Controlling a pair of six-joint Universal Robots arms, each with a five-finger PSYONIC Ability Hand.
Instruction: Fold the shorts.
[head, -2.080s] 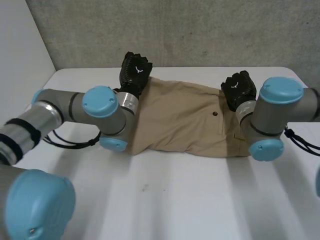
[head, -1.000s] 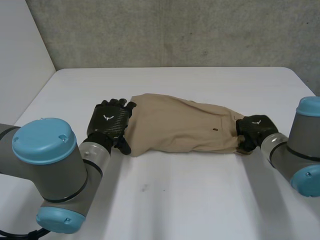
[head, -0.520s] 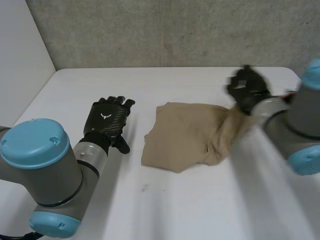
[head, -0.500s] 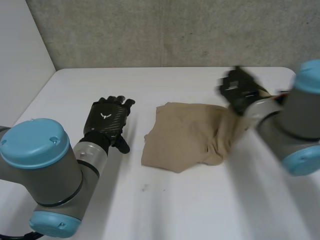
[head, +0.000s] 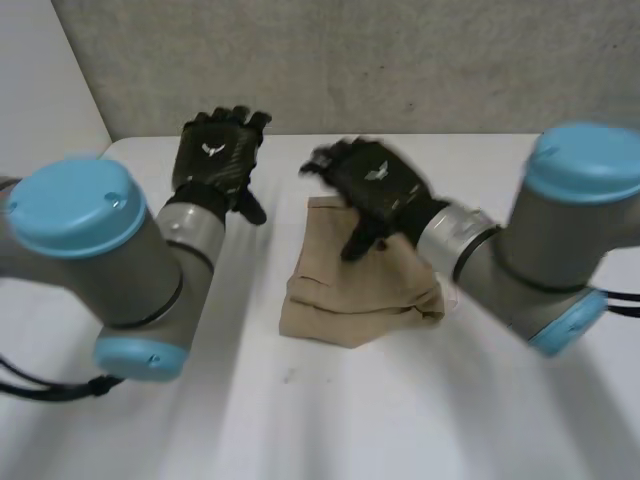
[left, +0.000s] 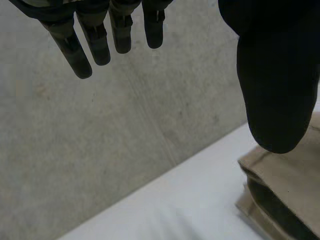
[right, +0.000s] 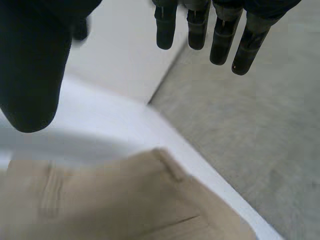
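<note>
The tan shorts lie folded into a compact stack in the middle of the white table. My right hand hovers over the far end of the stack with its fingers straight and apart, holding nothing; the shorts lie below its palm. My left hand is raised near the table's far left, beside the stack, open and empty, its fingers spread. A folded corner of the shorts lies by that hand's thumb.
A grey concrete wall runs behind the table's far edge. A white panel stands at the left. The right arm's elbow hangs over the table's right side, the left arm's over its left side.
My right hand carried the shorts' right end leftward over the rest, let go and now stands open above the stack. My left hand rose higher above the table and moved toward the far edge.
</note>
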